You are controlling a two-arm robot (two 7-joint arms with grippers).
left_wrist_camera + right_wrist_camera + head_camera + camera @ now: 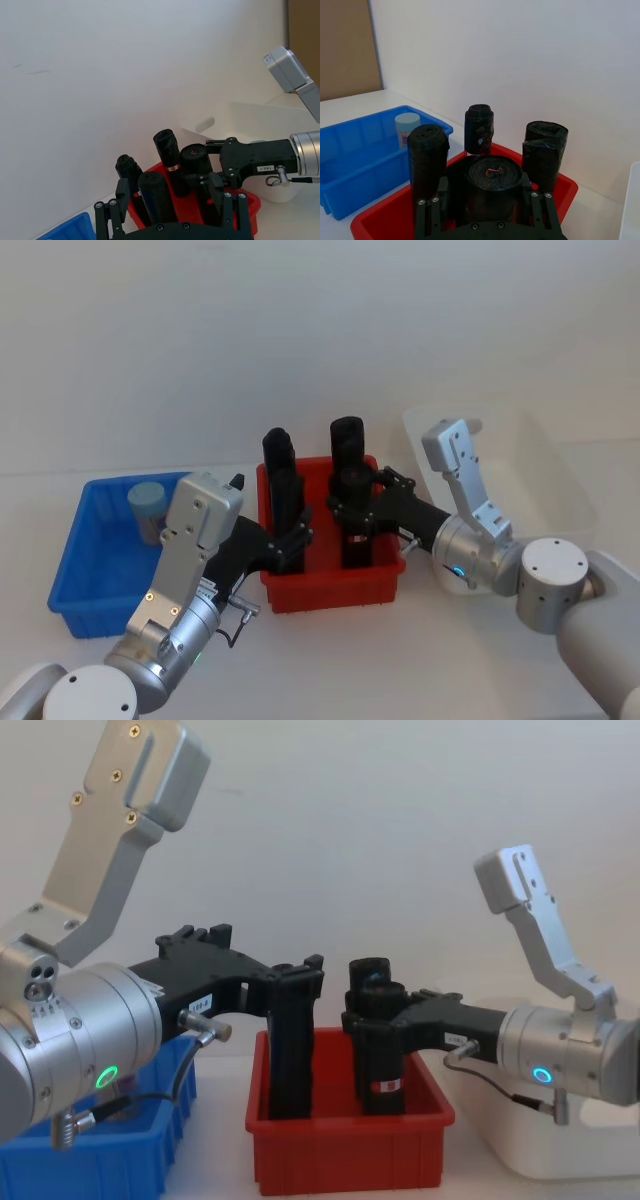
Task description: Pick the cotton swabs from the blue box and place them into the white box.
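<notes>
One jar of cotton swabs (149, 508) with a pale blue lid stands in the blue box (72, 545) at the left, also seen as the jar (407, 127) in the right wrist view. Both grippers are over the red bin (335, 590), not the blue box. My left gripper (290, 538) is open, its fingers (121, 196) wide on either side of a black cylinder (156, 197). My right gripper (355, 512) is closing on another black cylinder (494, 187). The white box (560, 480) stands at the right, behind the right arm.
The red bin (345, 1155) sits between the blue box (120, 1165) and the white box (545, 1155) and holds several upright black cylinders (479, 127). A white wall rises close behind the table. The two arms crowd the space over the red bin.
</notes>
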